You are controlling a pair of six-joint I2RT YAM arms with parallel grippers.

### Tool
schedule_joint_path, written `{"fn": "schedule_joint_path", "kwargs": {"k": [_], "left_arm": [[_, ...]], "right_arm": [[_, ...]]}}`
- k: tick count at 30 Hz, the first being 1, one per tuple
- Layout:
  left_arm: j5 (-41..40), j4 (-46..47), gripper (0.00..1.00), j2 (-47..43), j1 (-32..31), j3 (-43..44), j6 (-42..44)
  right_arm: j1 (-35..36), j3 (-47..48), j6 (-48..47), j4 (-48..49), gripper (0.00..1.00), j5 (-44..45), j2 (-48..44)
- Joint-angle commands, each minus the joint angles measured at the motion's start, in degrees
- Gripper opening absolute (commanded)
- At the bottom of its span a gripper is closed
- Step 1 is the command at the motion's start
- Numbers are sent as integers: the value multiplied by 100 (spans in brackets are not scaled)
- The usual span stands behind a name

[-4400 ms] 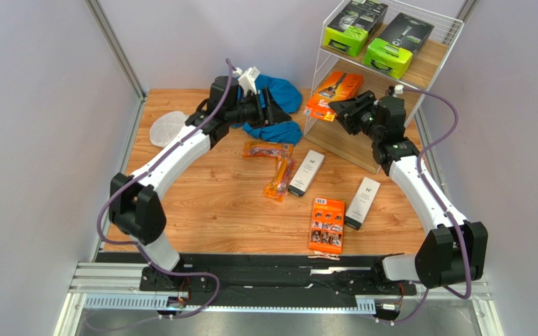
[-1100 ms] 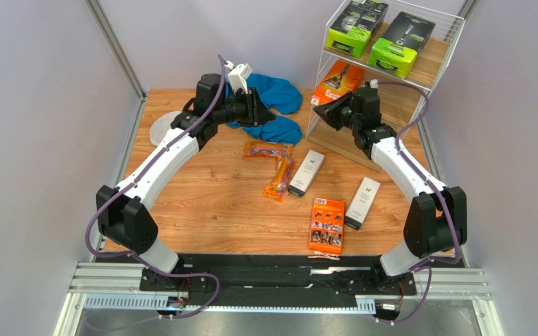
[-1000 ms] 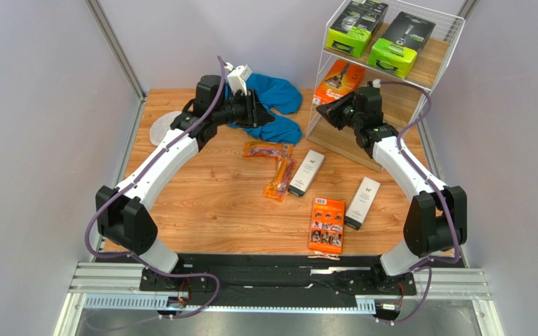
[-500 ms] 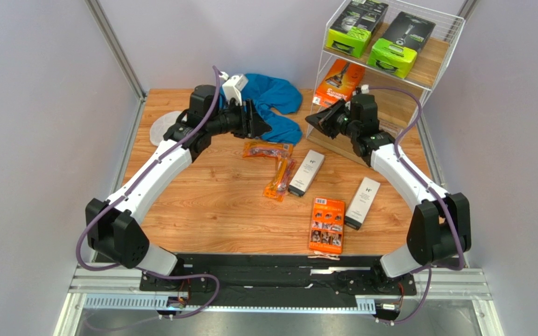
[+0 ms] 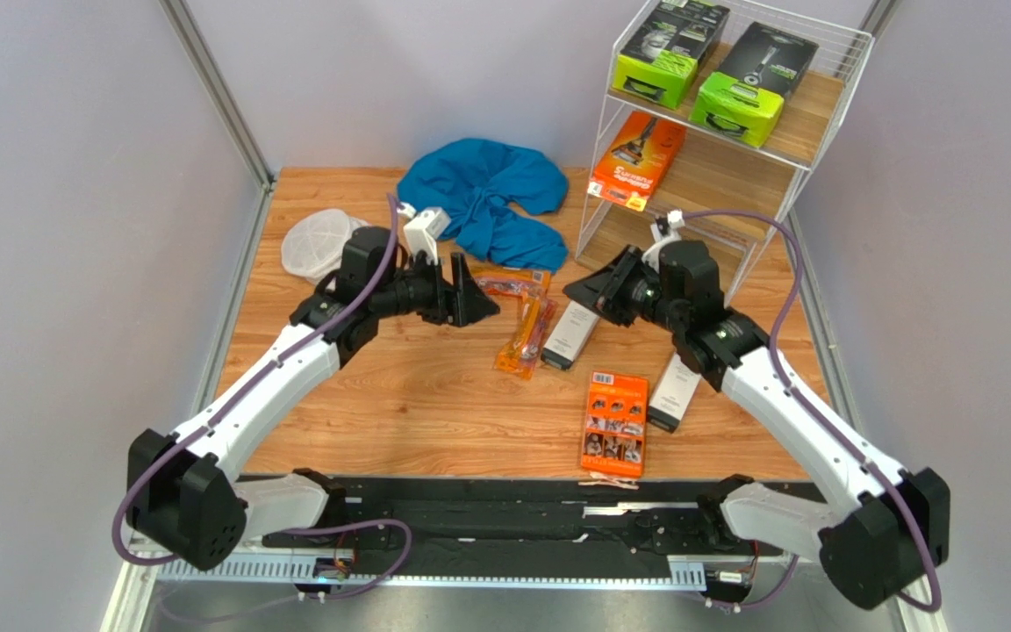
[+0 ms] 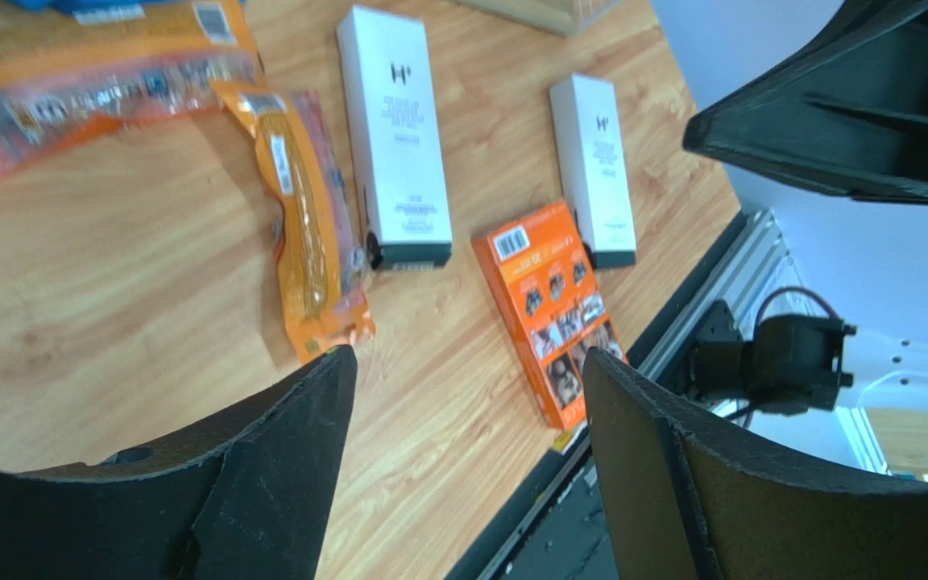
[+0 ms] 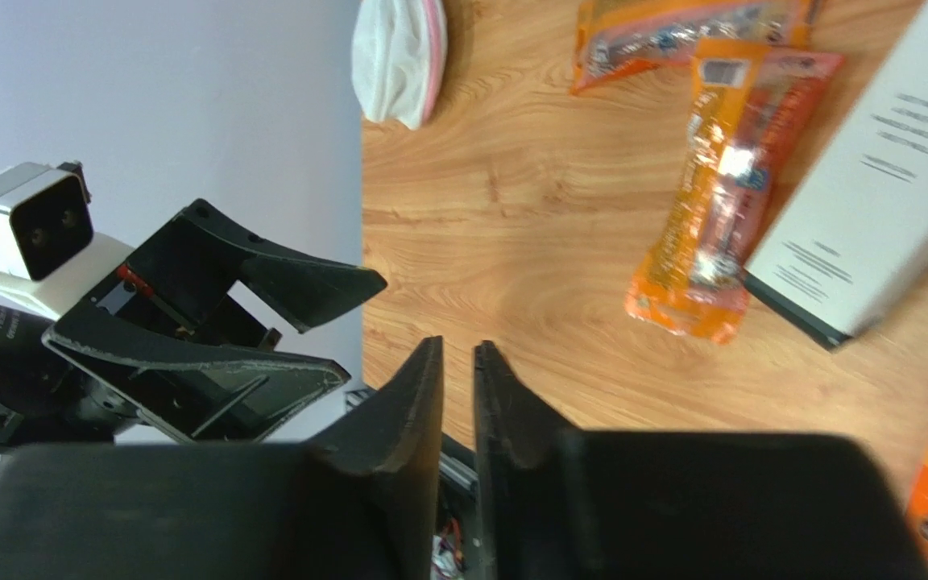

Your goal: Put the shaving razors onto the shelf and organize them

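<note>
the shaving razors on the counter are coming next: an orange carton is now resting on the shelf, left fingers spreading wide, right fingers barely parting.

Razors before shelf (three on it)

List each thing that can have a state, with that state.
left fingers: wide open, empty
right fingers: barely parted, empty
shelf: upright, three packs on it
green boxes: on top tier
white boxes: flat on the table
orange bags: flat on the table
blue cloth: crumpled
</note>
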Motion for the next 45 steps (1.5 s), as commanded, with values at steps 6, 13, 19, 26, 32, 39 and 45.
{"fn": "schedule_joint_path", "kwargs": {"k": [6,13,19,26,32,39,45], "left_arm": [[-336,621,84,-325,-834,-807,-496],[-364,1140,99,422,-1484,-975,-963],[-127,1799,99,1493,-1809,-844,-1323],[5,2055,99,2417,-2065,-545,-1613],[84,2380,99,3226,-2320,-202,-1956],[-3,2336,96,3876,-2478,167,-2447],[-144,2134,94,4289,-2522,405,-2957]], "right_arm": [[28,-1516,-485,-1655,75,863,-2079],[2,-2184,-380,-2762,91,1565,-3347],[-103,-2730,-160,-2922,96,1462,-3796],[-349,-2905,-177,-3133,98,1253,-3779],[-534,-3248,-142,-3098,98,1031,-3621],[-675,-3670,42,-2659,94,636,-3480],[-710,-4214,349,-1938,88,215,-3340]]}}
